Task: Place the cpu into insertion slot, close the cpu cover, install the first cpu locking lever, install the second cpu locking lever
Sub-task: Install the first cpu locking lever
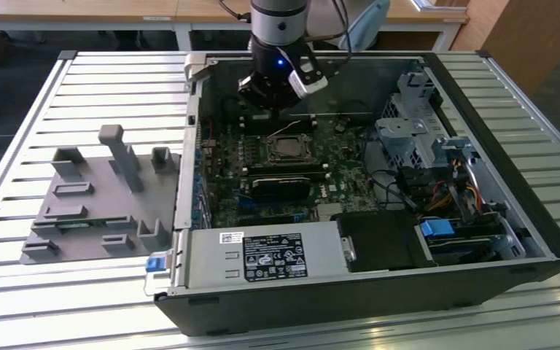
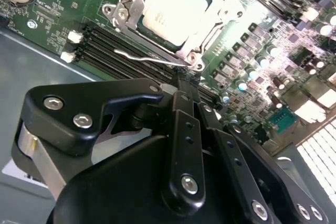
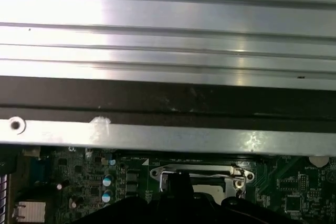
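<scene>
Silvery chip (image 2: 176,11) sits in the socket (image 2: 170,40) on the green board (image 2: 52,14), seen in the second wrist view. The metal cover frame (image 2: 218,17) lies flat around the chip. 1 thin wire lever (image 2: 144,59) stands out beside the socket, just past the fingertips (image 2: 181,90). The black tool (image 2: 186,85) hangs directly over the socket's edge with its fingers drawn together; they do not pinch the lever. In the exterior view the tool (image 1: 272,102) is inside the open computer case (image 1: 513,219), above the socket (image 1: 287,149). The case rests on a slatted metal table (image 1: 85,292).
</scene>
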Tool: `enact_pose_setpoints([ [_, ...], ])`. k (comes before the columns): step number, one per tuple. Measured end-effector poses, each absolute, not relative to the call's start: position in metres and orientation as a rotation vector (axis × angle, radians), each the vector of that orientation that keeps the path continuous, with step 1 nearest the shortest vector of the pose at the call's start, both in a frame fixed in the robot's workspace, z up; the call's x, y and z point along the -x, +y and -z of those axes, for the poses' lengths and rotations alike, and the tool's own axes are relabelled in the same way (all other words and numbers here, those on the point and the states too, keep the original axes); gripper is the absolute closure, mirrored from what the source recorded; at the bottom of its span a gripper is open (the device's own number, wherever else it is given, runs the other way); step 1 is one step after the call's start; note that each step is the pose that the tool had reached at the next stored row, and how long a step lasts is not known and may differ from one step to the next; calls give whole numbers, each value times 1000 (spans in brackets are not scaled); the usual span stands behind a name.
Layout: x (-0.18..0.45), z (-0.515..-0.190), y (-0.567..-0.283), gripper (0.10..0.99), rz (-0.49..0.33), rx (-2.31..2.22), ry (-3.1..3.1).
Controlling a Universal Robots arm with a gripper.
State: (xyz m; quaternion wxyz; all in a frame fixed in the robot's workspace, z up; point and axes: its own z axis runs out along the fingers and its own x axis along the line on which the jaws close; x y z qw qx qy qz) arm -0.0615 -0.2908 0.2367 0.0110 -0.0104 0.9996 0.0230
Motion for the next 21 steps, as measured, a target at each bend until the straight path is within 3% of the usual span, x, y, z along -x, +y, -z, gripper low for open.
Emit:
enact_pose_setpoints([
  [6,57,-233,-291,969,-121,32,3117],
  [21,49,-226,-290,969,-120,32,3117],
])
